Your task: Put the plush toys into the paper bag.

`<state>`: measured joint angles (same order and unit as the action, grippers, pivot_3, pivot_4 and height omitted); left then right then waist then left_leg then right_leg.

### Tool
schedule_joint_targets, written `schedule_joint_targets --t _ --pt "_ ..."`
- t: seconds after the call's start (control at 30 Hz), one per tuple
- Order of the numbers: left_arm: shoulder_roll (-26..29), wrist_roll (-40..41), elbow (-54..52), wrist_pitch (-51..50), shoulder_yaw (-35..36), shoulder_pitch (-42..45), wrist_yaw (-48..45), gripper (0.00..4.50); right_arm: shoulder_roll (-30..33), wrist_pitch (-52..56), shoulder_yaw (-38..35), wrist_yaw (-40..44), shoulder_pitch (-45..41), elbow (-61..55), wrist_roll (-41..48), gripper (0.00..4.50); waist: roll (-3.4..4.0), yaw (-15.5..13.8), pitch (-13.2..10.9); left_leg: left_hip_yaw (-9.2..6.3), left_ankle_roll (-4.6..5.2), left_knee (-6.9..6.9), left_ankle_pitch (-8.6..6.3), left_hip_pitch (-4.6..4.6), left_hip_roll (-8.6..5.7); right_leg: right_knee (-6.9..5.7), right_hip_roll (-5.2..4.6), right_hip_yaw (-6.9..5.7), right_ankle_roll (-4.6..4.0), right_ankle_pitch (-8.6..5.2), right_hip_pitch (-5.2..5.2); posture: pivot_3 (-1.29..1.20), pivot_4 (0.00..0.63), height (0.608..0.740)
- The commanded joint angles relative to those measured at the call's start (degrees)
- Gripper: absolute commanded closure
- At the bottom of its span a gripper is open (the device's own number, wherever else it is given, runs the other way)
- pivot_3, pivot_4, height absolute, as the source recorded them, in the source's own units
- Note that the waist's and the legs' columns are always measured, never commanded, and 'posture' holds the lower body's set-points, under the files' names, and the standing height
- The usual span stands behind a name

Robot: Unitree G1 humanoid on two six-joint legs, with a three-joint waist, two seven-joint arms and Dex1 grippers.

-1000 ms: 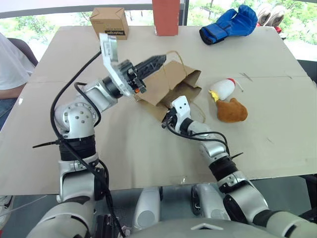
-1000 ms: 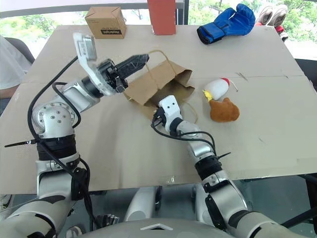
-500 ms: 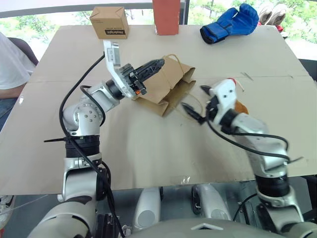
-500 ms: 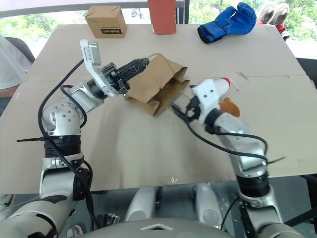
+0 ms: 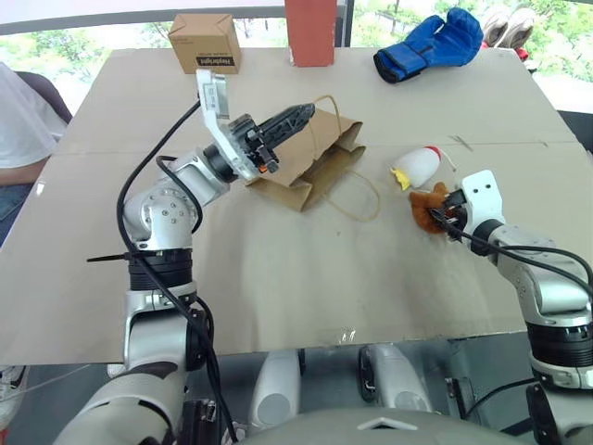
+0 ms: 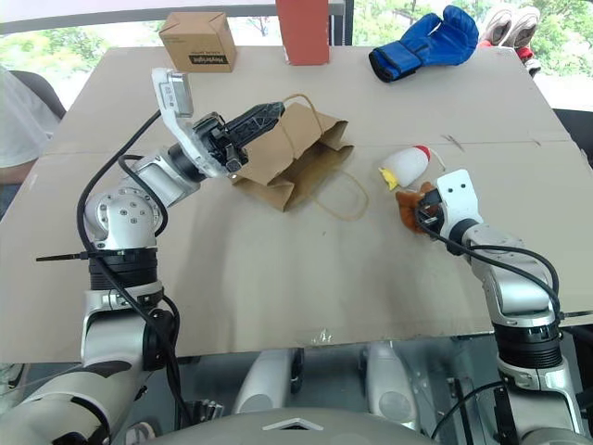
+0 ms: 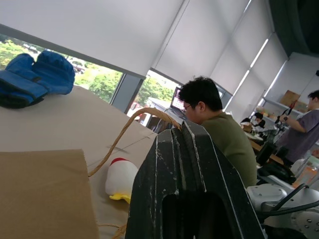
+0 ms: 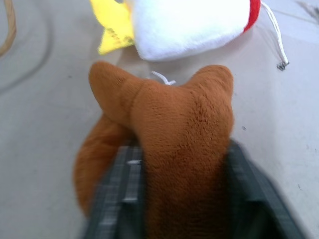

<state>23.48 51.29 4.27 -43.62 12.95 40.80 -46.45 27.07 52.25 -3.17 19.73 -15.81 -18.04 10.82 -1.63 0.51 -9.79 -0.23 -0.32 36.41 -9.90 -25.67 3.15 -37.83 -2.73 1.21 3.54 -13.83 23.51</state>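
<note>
Lying on table, two plush toys (image 5: 424,185), one paper bag (image 5: 310,158)

Two plush toys lie on the worktop (image 5: 278,278): one white plush toy (image 5: 422,167) with a yellow end and red tip, and one orange-brown plush toy (image 5: 428,206) just near of it. One brown paper bag (image 5: 320,153) carries two loop handles. At the far edge stand one small cardboard box (image 5: 205,42) with a black label, one red-brown upright box (image 5: 310,31) and one blue boxing glove (image 5: 429,45). Two pincers work the scene, the left pincer (image 5: 301,113) and the right pincer (image 5: 443,211). Several people (image 7: 214,137) appear in the room's background.
</note>
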Motion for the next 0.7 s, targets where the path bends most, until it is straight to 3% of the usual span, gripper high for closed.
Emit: schedule_joint_targets --t 0.03,0.17,0.27,0.47,0.7 --pt "1.0 4.1 -2.9 -3.7 2.1 1.7 0.9 4.5 0.7 -7.2 -3.0 3.6 3.6 -5.8 2.4 4.39 0.0 -0.1 0.0 0.0 0.0 0.0 0.0 -0.01 -0.01 0.0 0.0 0.0 0.0 0.0 0.0 0.0 0.15 0.74" --pt "0.7 8.4 -6.1 -8.5 3.2 0.2 4.6 4.5 -3.2 -5.7 -3.6 6.7 0.7 -15.4 11.9 4.39 0.11 0.7 -0.1 -0.02 0.0 -0.04 0.0 -0.02 0.02 -0.02 0.03 0.03 0.09 0.03 0.04 0.0 0.15 0.74" --pt "-0.8 11.3 -9.0 -10.0 4.1 -0.5 8.3 4.5 -7.2 -4.4 3.1 4.3 -5.2 -13.4 10.7 4.39 0.12 1.3 -0.1 -0.07 0.0 -0.04 0.0 0.02 0.05 -0.06 0.07 0.02 0.13 0.01 0.05 0.0 0.15 0.74" --pt "-1.7 16.5 -12.4 -11.9 4.8 -0.9 12.9 4.5 -12.4 -8.0 14.7 4.0 -12.7 -1.6 5.3 4.39 0.11 1.0 -0.1 -0.11 0.0 -0.04 0.0 -0.02 0.02 -0.04 0.06 -0.01 0.07 0.04 0.05 0.0 0.15 0.74" --pt "-1.5 19.5 -15.7 -12.3 4.5 -3.7 15.3 4.5 -20.4 -21.2 18.9 8.8 -20.4 23.3 2.2 4.39 0.12 0.7 -0.1 -0.06 0.0 -0.04 0.0 0.01 0.01 -0.04 0.06 0.03 0.07 0.05 0.06 0.0 0.15 0.74"
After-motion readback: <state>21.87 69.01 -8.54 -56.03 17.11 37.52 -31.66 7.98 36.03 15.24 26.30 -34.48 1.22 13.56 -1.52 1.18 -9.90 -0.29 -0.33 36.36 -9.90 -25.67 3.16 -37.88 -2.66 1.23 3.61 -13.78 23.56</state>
